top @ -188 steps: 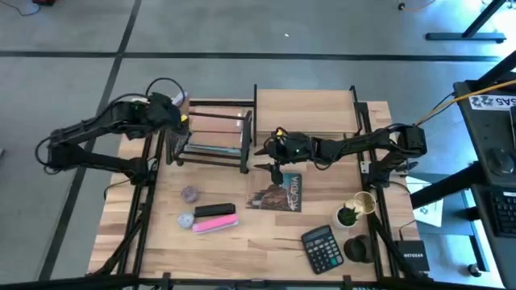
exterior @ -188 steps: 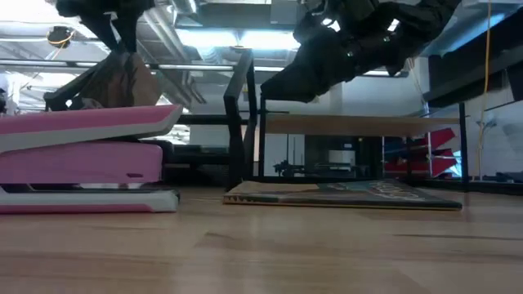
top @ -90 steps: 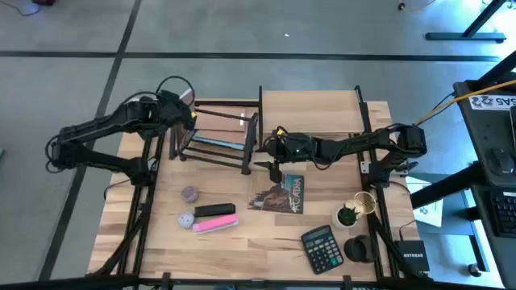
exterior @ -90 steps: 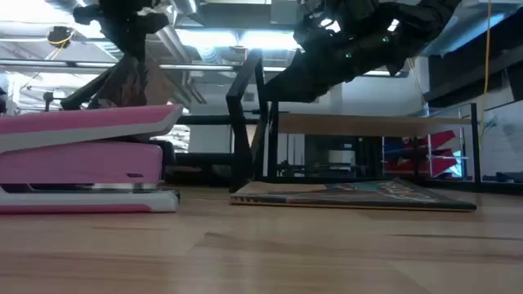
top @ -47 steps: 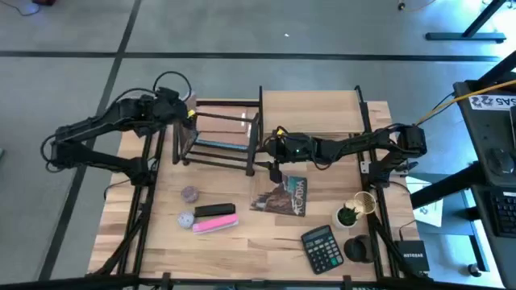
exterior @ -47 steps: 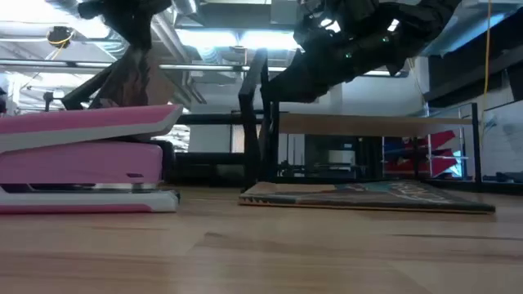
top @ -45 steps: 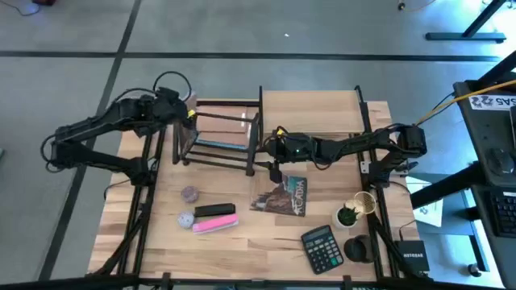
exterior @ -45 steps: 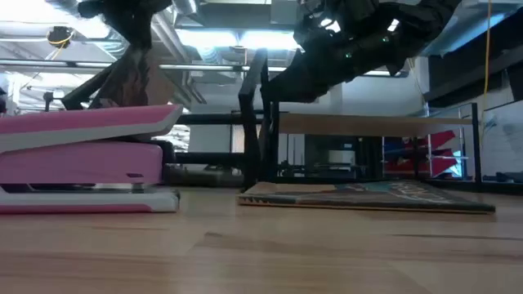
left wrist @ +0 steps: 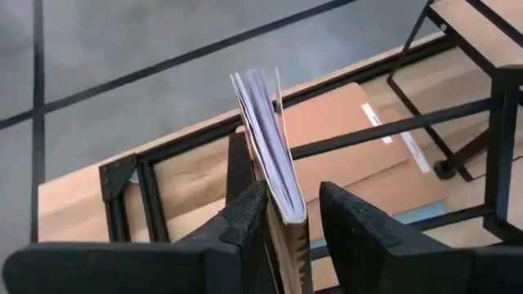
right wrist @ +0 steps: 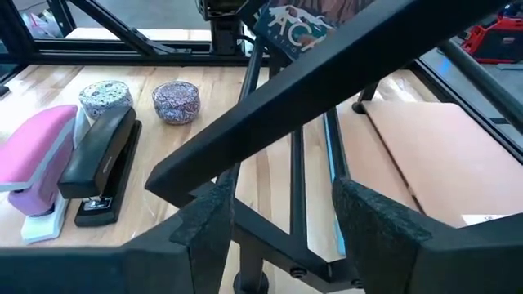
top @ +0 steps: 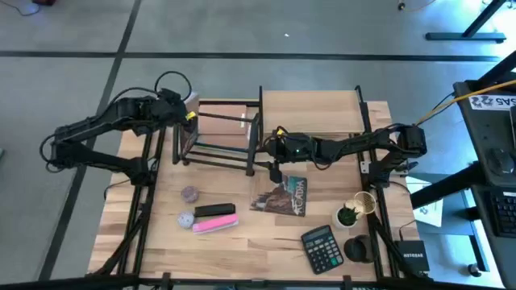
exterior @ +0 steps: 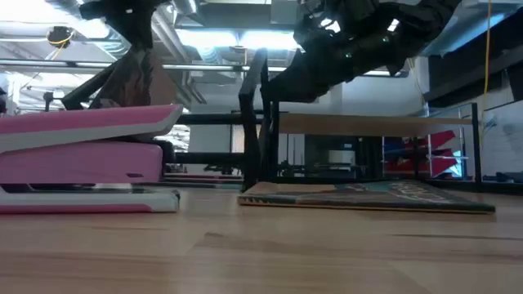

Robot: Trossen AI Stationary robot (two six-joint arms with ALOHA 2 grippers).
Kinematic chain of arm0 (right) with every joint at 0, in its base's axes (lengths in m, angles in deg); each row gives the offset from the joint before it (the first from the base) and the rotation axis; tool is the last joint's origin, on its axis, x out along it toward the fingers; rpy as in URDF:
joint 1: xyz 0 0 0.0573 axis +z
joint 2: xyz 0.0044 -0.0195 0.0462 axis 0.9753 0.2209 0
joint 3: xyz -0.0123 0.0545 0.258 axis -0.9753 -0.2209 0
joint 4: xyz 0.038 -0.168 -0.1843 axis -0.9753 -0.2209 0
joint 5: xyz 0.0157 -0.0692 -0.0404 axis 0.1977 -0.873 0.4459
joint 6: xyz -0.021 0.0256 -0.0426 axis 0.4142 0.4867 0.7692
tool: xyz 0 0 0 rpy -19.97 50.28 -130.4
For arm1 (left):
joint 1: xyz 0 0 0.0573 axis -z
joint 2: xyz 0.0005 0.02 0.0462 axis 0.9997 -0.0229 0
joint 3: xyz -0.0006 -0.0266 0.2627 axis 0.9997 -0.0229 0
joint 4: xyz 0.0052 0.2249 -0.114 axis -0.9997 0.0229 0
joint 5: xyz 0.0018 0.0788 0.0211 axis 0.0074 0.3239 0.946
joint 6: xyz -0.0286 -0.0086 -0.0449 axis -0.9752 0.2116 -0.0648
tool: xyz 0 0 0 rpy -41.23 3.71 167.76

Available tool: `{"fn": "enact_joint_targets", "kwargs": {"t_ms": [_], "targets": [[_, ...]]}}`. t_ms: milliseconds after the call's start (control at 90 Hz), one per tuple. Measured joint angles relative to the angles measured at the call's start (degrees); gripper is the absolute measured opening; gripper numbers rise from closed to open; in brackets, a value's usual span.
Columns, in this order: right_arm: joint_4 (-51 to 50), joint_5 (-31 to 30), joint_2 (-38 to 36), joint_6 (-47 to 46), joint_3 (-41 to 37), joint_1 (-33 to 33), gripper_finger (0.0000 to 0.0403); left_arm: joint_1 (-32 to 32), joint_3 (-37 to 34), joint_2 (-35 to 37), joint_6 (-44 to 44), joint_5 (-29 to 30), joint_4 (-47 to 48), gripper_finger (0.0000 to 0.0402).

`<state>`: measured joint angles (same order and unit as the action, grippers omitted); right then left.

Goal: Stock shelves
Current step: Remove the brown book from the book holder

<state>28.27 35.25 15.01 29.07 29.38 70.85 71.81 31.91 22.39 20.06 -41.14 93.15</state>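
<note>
The left gripper (left wrist: 286, 216), clamped on an upright book (left wrist: 270, 139), hangs over the black metal-bar rack (top: 218, 137) at the table's eleven o'clock. The right gripper (right wrist: 282, 216) is open around a rack bar, holding nothing. Next: lower the book into the rack.

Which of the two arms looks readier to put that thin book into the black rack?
Probably the left. Its left pincer is shut on the book, held upright over the black rack. The right pincer sits around a rack bar, carrying nothing.
</note>
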Motion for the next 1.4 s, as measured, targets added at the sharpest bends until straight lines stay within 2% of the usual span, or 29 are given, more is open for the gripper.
{"fn": "enact_joint_targets", "kwargs": {"t_ms": [111, 289, 411, 544, 767, 867, 1011, 1100, 1278, 1400], "targets": [[0.02, 0.01, 0.0, 0.0, 0.0, 0.0, 0.0195, -0.01, 0.0, 0.0, -0.57, -0.05, -0.04, 0.0084], [0.02, 0.02, 0.0, 0.0, 0.0, 0.0, 0.0195, -0.01, -0.02, -0.04, 1.3, 0.87, -1.22, 0.0012], [0.4, -0.01, 0.0, 0.02, 0.0, 0.0, 0.0195, 0.17, 0.21, -0.04, 4.72, 3.05, -5.58, 0.0006], [2.89, -0.97, -0.64, 1.79, -0.02, 0.07, 0.0195, 0.49, 3.5, -0.07, 10.81, 3.97, -13.04, 0.0004], [7.92, -2.06, -6.29, 13.89, -0.04, 3.71, 0.0195, 5.39, 11.05, -0.02, 15.8, 4.13, -21.57, 0.0002], [6.72, -7.55, -9.85, 23.71, -0.04, 6.91, 0.0195, 9.09, 12.26, 0.13, 15.46, 3.99, -23.78, 0.0001], [5.0, -22.17, -11.32, 41.29, 0.04, 13.55, 0.0195, 15.08, 12.24, 0.37, 12.94, 5.18, -26.62, 0.0001], [4.26, -24.66, -11.32, 51.66, 0.04, 16.42, 0.0195, 19.16, 12.24, 0.35, 12.89, 8.25, -29.72, 0.0001], [3.81, -23.47, -10.8, 55.18, 0.04, 18.75, 0.0195, 25.82, 11.52, -0.01, 13.46, 11.03, -36.91, 0.0], [2.84, -30.51, -10.8, 57.04, 0.04, 22.33, 0.0195, 29.67, 8.98, -0.66, 11.23, 12.71, -37.86, 0.0]]}}
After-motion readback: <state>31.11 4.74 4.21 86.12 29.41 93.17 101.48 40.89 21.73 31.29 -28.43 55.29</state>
